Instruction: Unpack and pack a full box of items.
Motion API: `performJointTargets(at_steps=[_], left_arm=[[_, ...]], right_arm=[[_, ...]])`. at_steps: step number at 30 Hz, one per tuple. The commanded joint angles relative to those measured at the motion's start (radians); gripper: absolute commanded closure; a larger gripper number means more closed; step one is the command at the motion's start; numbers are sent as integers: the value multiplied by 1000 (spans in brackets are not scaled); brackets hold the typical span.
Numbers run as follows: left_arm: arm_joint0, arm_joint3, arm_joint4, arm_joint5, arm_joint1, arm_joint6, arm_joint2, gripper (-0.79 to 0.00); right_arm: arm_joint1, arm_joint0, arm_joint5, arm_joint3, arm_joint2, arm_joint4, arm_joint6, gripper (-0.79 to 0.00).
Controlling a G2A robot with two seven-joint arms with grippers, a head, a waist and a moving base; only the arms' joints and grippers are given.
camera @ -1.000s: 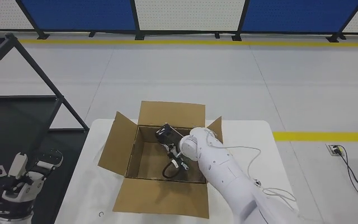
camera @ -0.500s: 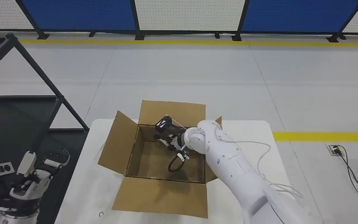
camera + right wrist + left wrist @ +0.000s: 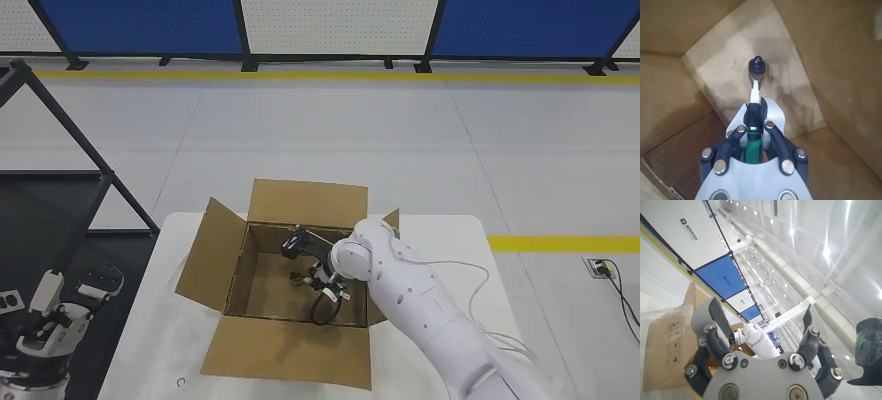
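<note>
An open cardboard box (image 3: 262,290) stands on the white table (image 3: 445,240), its flaps folded outward. My right gripper (image 3: 755,107) is down inside the box, shut on a ratchet wrench (image 3: 756,66) with a green handle (image 3: 752,151). The wrench's black drive head points at the brown box floor (image 3: 730,56). From above, the right arm comes over the box's right wall and its gripper (image 3: 318,283) sits near the middle. My left gripper (image 3: 762,317) is open and holds nothing, pointing up at the ceiling. It hangs off the table's left side (image 3: 75,288), well away from the box.
A black metal frame (image 3: 100,190) stands to the left of the table. The box's front flap (image 3: 290,352) lies flat toward the near table edge. A thin cable (image 3: 470,340) trails over the table on the right. Box walls (image 3: 838,56) close in around the wrench.
The right gripper with the wrench shifted only a little, staying near the middle of the box. The left arm shifted slightly to the right early on.
</note>
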Motion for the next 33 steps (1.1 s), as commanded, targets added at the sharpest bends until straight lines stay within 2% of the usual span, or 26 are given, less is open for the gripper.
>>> performJointTargets(at_steps=[1, 6, 14, 22, 29, 31, 33], left_arm=[[0, -1, 1, -1, 0, 0, -1, -785], [3, -4, 0, -2, 0, 2, -7, -785], [11, 3, -4, -5, -1, 3, -18, -785], [15, 12, -12, -6, -2, 4, -18, -785], [14, 33, -28, -3, -1, -1, -30, -785], [11, 41, -32, -2, -1, -4, -34, -785], [6, 49, -37, 1, 0, -8, -37, -785]], right_arm=[[5, -13, 16, -15, 4, 2, 43, 0], [5, -35, 59, -18, -2, -7, 77, 0], [-30, -30, 116, 46, -44, -25, 101, 0], [-71, -10, 166, 105, -71, -42, 9, 0], [-107, 15, 177, 178, -83, -33, -14, 0], [-115, 25, 177, 198, -84, -29, -14, -142], [-123, 34, 175, 218, -84, -23, -12, -222]])
